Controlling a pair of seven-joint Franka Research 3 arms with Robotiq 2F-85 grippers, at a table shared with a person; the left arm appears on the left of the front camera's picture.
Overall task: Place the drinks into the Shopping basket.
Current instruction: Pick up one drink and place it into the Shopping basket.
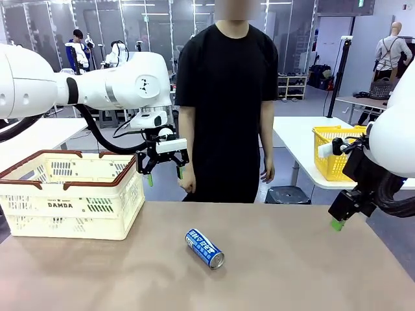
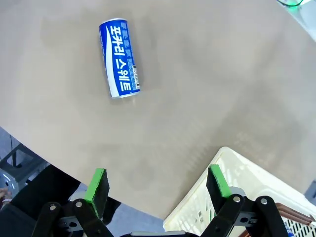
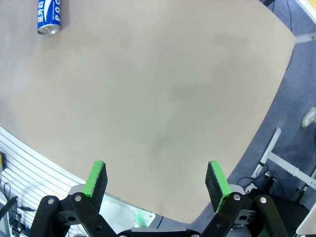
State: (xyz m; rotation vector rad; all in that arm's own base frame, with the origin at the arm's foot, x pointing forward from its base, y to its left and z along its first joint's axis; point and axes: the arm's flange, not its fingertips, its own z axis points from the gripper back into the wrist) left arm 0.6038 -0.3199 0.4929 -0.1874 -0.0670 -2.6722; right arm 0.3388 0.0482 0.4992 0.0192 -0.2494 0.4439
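A blue drink can with white print point(image 1: 205, 249) lies on its side in the middle of the brown table, silver end toward me; it also appears as the blue can point(image 2: 119, 58) and the blue can point(image 3: 48, 17). The cream-white Shopping basket point(image 1: 71, 206) with a reddish-brown rim stands at the table's left. My left gripper point(image 1: 164, 170) hangs open and holds nothing, above the basket's far right corner point(image 2: 197, 213), well behind the can. My left gripper point(image 2: 157, 173) shows its green pads wide apart. My right gripper point(image 1: 337, 223) hovers at the table's right edge, and in its wrist view this right gripper point(image 3: 157, 169) is open with nothing between its fingers.
A person in black point(image 1: 227, 97) stands at the far side, hands hanging down. Behind on the right, a yellow basket point(image 1: 337, 150) sits on a white table. A dark stool point(image 1: 287, 194) stands beyond the far edge. Bare tabletop point(image 1: 292, 272) surrounds the can.
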